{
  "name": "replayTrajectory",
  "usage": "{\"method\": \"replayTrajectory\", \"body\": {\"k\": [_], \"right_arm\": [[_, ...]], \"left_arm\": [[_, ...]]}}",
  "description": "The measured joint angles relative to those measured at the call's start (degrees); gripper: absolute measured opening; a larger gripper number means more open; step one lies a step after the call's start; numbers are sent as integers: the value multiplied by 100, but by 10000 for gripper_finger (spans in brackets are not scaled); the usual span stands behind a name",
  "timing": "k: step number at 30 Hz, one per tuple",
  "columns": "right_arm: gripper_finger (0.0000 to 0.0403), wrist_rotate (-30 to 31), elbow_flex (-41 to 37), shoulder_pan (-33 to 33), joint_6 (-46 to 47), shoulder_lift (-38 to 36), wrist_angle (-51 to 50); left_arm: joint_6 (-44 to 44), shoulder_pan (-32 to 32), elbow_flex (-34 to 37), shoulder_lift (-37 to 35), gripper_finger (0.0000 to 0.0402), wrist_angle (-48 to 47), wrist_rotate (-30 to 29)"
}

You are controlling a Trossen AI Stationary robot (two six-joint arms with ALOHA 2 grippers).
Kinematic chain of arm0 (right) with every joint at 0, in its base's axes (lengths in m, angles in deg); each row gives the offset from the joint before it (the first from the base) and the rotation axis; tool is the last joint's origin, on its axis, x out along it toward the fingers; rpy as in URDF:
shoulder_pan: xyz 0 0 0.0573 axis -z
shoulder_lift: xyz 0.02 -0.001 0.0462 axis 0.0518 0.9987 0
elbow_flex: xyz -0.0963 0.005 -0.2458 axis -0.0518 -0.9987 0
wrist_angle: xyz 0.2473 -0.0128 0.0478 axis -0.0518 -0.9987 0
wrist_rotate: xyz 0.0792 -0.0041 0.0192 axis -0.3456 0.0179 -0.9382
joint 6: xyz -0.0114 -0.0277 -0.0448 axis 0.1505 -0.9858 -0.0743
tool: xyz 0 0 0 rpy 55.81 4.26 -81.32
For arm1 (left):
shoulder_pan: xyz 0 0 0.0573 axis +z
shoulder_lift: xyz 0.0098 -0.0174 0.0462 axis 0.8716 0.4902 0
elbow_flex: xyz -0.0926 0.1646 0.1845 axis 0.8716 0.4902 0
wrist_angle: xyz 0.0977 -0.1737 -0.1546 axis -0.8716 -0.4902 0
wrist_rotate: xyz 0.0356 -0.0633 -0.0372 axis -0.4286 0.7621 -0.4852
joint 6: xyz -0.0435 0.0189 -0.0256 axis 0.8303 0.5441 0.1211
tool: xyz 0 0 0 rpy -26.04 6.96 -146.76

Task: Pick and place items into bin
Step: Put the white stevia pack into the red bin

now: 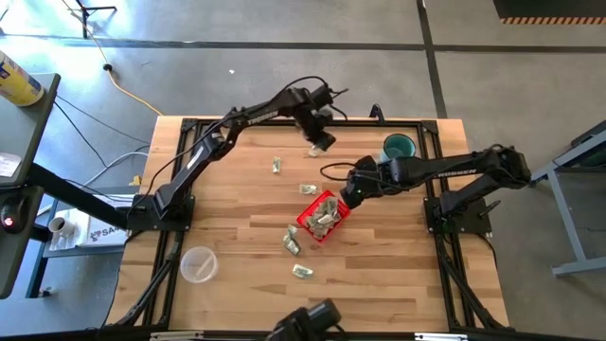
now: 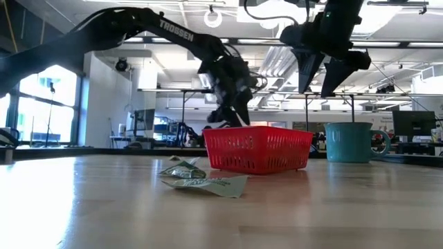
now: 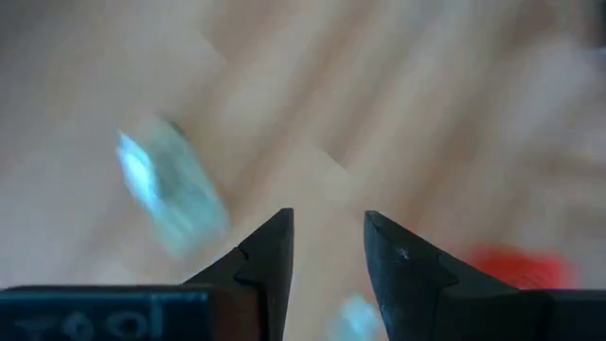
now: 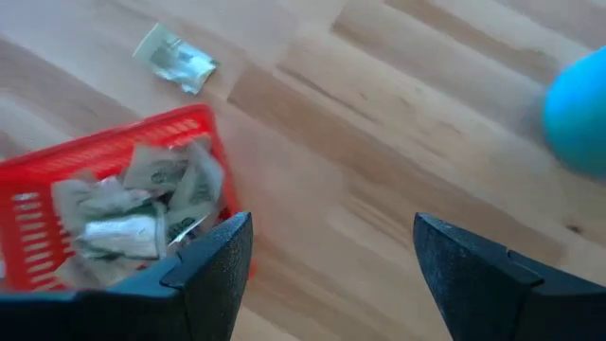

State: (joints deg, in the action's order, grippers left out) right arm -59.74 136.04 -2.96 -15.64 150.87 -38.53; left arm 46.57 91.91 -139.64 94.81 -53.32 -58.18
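Basket (image 1: pixel 322 218) long axis diagonal, packets (image 4: pixel 142 204) inside | right pincer (image 4: pixel 327 275) wide, empty | left pincer (image 3: pixel 329 248) part-open, empty

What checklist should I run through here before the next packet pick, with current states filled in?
1. Red basket upright on the table: ok.
2. Packets already in basket: ok.
3. Loose packets left on table: ok, several.
4. Right claw open and empty, just beside the basket: ok.
5. Left claw partly open with nothing between its fingers; holding a packet: not ok.
6. Teal mug clear of both claws: ok.
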Motion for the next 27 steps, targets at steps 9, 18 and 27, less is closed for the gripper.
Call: {"method": "replayTrajectory", "body": {"k": [9, 18, 27], "right_arm": [[282, -1468, 2, 1345, -1226, 67, 1522], [282, -2332, 308, 2340, -2293, 1130, 2771], [246, -2322, 2150, 2918, -2959, 2941, 2277]], "left_arm": [[-1009, -191, 0, -1042, 115, -1700, 177], [-562, -929, -9, -3105, 68, -2052, -1775], [-646, -694, -7, -3746, 49, -2514, -3070]]}}
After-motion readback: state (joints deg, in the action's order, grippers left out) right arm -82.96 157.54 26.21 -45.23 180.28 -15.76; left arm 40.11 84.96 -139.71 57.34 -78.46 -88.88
